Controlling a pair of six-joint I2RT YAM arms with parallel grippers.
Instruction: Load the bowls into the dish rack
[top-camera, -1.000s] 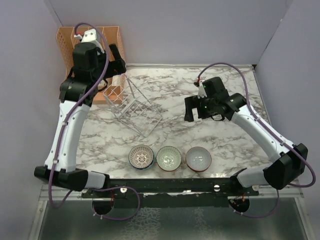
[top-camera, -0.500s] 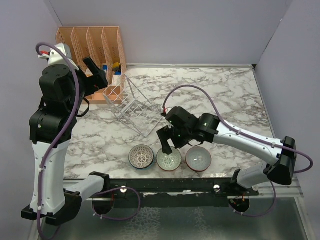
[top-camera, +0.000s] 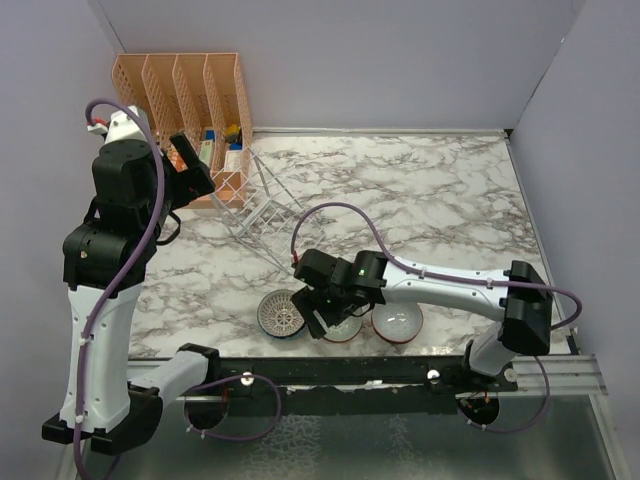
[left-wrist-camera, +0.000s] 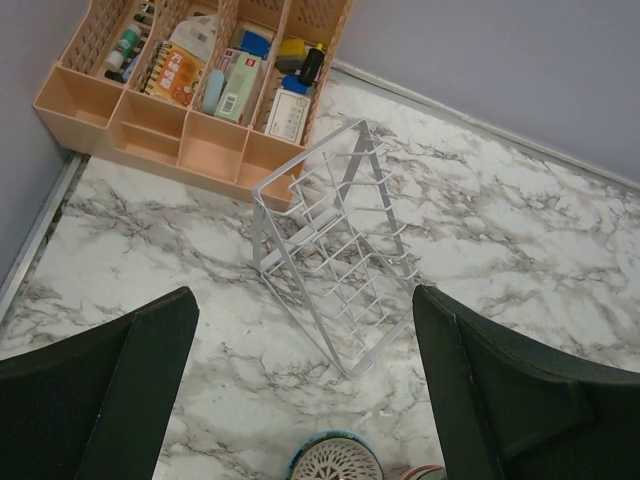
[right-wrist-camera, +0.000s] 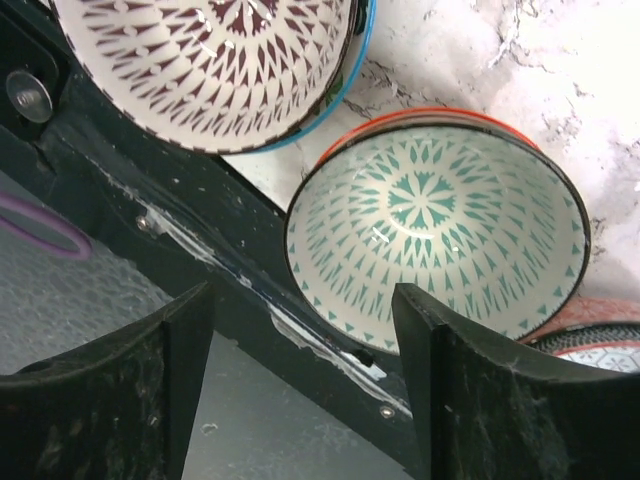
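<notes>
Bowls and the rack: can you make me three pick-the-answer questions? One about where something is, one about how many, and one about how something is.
1. Where are the right arm's fingers?
A) above the middle bowl
B) inside the orange organizer
C) inside the dish rack

2. How many bowls sit in a row at the near edge?
A) one
B) three
C) six

3. The dish rack is
A) full of bowls
B) holding no bowls
C) lying upside down over a bowl

Answers:
1 A: the right wrist view shows the fingers either side of the green-patterned middle bowl.
2 B: the top view shows three side by side.
3 B: nothing sits inside its wires.
</notes>
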